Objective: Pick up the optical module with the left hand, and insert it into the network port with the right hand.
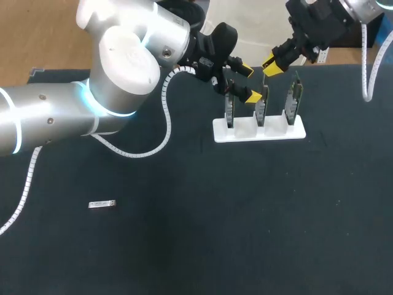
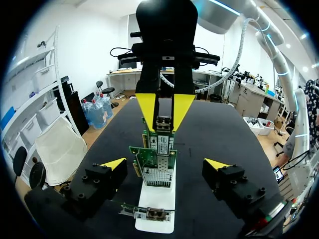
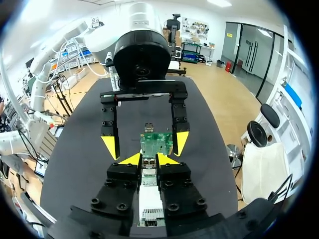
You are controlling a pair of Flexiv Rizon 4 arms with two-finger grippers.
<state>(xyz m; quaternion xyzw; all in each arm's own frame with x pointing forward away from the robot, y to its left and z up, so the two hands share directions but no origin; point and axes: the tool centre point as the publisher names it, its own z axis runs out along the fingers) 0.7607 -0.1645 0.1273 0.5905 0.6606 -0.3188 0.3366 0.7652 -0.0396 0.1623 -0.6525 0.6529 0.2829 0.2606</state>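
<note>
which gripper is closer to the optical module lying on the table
Left, though neither is close. The left gripper hovers at the card stand's nearer end, far from the optical module; the right gripper is farther along the stand.

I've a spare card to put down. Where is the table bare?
Bare: the mat in front of the white holder, from the optical module across to the right edge. Crowded: around the holder's three cards, where the left end effector and right end effector hang close; the left arm overhangs the back left.
</note>
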